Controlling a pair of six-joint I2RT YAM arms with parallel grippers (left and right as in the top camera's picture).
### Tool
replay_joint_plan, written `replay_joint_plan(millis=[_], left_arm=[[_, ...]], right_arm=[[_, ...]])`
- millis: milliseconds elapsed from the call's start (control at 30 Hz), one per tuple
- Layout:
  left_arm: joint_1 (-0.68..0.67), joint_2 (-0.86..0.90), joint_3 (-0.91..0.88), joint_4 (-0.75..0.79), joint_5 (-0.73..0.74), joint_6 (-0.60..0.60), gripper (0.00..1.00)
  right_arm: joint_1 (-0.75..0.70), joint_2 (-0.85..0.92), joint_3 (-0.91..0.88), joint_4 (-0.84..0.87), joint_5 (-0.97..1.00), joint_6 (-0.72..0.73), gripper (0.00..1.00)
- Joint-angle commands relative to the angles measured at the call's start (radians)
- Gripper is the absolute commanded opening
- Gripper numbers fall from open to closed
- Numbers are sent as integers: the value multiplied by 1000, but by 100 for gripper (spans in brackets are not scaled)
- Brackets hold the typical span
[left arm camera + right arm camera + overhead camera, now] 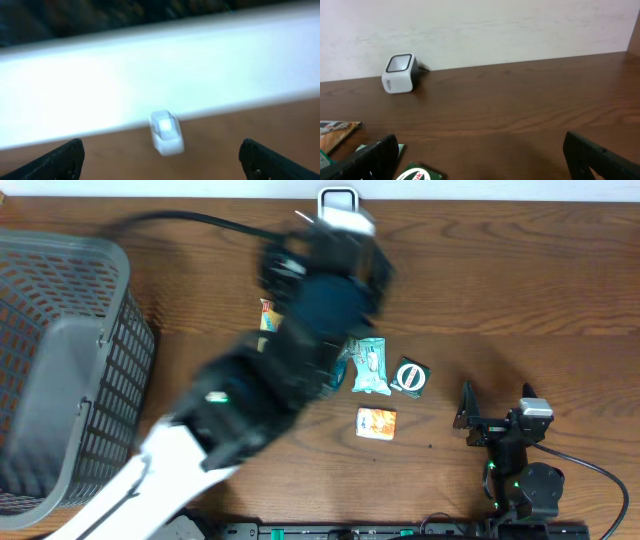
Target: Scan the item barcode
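The white barcode scanner (338,199) stands at the table's far edge by the wall; it also shows as a scanner (166,131) in the blurred left wrist view and as a scanner (399,73) in the right wrist view. My left gripper (330,250) is a moving blur just in front of it. In its own view the left gripper (161,162) is open with nothing between the fingers. A teal packet (370,365), a green square packet (410,377) and an orange packet (376,422) lie mid-table. My right gripper (468,418) rests open and empty at the front right, the green packet (417,173) near its left finger.
A grey mesh basket (60,360) fills the left side. An orange-striped packet (266,315) lies partly hidden beside the left arm. The left arm crosses the table from the front left to the middle.
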Motion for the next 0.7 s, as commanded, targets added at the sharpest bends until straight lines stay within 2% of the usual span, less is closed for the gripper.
replay_joint_plan(millis=[0,100,167,300,433,667], left_arm=[[121,5,124,-5,-74,295,98],[196,-11,157,68,-202,438,98],[241,-31,157,86,-254,437,98],[312,-104,134,39,-229,390,98],[351,-206,68,10,-98,369,98],[395,-418,-112,10,143,260,98]], right_arm=[[19,-5,-1,-5,5,-9,99],[19,-5,-1,-5,5,-9,99],[19,-5,-1,-4,5,-9,99],[19,-5,-1,-4,5,-9,99],[19,-5,-1,-4,5,-9,99],[19,-5,-1,-4,5,-9,99]])
